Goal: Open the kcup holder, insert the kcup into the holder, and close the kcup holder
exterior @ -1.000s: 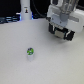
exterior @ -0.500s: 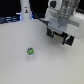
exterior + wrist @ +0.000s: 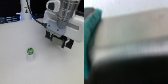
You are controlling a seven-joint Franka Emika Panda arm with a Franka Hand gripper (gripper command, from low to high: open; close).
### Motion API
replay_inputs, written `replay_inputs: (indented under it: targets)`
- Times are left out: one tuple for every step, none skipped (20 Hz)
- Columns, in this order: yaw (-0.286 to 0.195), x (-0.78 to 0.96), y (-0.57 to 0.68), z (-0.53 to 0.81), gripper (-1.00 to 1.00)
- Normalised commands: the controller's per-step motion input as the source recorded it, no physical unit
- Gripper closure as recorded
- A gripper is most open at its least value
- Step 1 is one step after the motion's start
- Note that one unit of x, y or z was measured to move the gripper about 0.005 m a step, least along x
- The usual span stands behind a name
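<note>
The kcup (image 3: 31,51) is a small whitish pod with a green top, standing upright on the white table (image 3: 20,67) towards the exterior view's left. My gripper (image 3: 59,40) hangs from the white arm at the exterior view's upper right, well apart from the pod. Its dark fingers (image 3: 50,36) point down, and the frames are too coarse to show how they stand. I cannot make out the kcup holder; the arm covers that area. The wrist view is a close blur of grey bands with a teal shape (image 3: 90,35) at one edge.
Dark cables and blue-black items (image 3: 12,20) lie along the table's far edge at the exterior view's upper left. The arm's white body (image 3: 65,17) fills the upper right.
The arm and gripper have sunk lower in the exterior view and shifted slightly towards its left. The kcup has not moved.
</note>
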Motion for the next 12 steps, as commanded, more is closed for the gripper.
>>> replay_inputs:
  targets:
    - [-0.127, 0.30, -0.18, 0.38, -1.00]
    - [-0.157, 0.26, -0.28, 0.43, -1.00]
    - [-0.165, 0.26, -0.33, 0.42, -1.00]
    - [-0.176, 0.21, -0.39, 0.41, -1.00]
    - [-0.190, 0.16, -0.45, 0.40, -1.00]
    - [-0.203, 0.12, -0.47, 0.39, -1.00]
    - [-0.213, 0.09, -0.49, 0.39, -1.00]
    - [-0.230, 0.02, -0.49, 0.40, -1.00]
    - [-0.232, 0.01, -0.50, 0.39, -1.00]
    - [-0.237, 0.00, -0.50, 0.38, -1.00]
    - [-0.251, -0.01, -0.48, 0.37, -1.00]
    - [-0.261, -0.01, -0.46, 0.35, -1.00]
